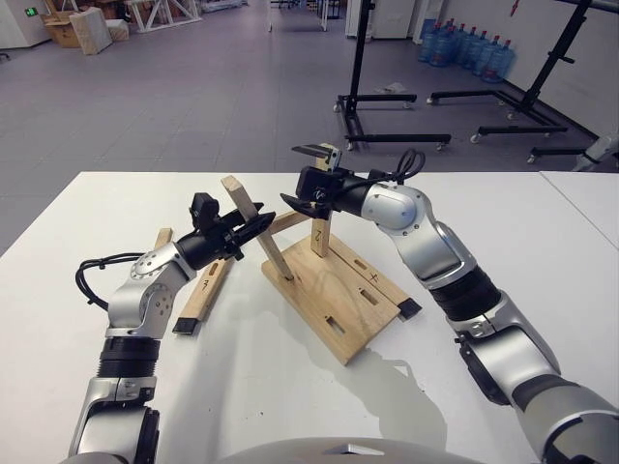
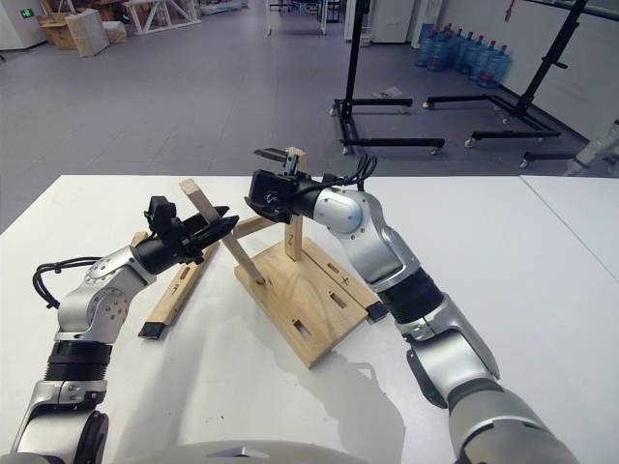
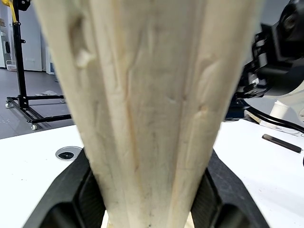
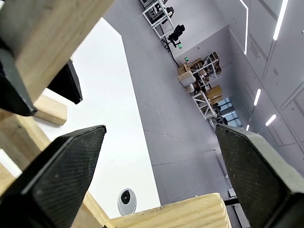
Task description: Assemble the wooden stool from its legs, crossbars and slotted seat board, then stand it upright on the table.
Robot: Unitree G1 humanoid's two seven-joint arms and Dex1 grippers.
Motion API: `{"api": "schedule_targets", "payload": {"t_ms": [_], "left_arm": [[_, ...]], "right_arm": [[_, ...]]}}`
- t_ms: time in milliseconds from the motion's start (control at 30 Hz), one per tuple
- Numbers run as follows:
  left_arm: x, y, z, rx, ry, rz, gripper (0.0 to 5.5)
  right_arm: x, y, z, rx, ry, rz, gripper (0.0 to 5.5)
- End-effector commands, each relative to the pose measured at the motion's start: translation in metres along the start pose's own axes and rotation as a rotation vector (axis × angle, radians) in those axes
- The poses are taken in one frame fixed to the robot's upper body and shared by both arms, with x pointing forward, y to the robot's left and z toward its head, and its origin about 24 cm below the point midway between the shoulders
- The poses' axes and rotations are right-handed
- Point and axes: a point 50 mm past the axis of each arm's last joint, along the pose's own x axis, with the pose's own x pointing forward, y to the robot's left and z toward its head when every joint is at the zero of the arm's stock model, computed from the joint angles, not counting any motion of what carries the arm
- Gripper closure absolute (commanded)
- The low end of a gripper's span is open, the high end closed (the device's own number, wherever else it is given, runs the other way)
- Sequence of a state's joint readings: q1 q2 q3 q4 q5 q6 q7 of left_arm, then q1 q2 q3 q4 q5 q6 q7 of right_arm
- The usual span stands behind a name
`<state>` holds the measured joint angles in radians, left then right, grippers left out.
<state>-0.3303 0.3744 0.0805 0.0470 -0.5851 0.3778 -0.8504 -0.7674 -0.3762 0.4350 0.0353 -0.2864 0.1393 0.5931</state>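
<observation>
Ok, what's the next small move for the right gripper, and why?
Probably close the right gripper on the upright leg to steady it: its open fingers straddle the leg's top, while the left gripper holds the tilted leg on the seat board.

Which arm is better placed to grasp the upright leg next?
Right, probably. The right gripper is open at the top of the upright leg, while the left gripper is shut on the tilted leg, whose foot rests on the seat board.

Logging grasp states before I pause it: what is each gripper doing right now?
Left gripper: shut on the tilted leg.
Right gripper: open, near the upright leg's top.
</observation>
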Motion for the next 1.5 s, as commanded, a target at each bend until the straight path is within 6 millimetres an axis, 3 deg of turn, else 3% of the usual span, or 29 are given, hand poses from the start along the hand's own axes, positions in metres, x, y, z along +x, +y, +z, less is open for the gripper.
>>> {"api": "schedule_targets", "payload": {"t_ms": [33,400,1000,1500], "left_arm": [[0.003,0.0,0.002,-0.006,0.017,-0.009,3.48],[0.007,-0.003,0.002,0.006,0.038,-0.027,3.48],[0.008,-0.006,0.0,0.055,0.134,-0.043,3.48],[0.017,-0.016,-0.038,0.004,0.268,-0.082,3.48]], "right_arm": [[0.009,0.001,0.003,-0.05,-0.009,0.003,1.28],[0.024,0.014,-0.004,-0.074,-0.005,0.031,1.28],[0.015,0.044,-0.019,-0.085,0.037,0.094,1.28],[-0.001,0.088,-0.048,-0.071,0.144,0.188,1.28]]}}
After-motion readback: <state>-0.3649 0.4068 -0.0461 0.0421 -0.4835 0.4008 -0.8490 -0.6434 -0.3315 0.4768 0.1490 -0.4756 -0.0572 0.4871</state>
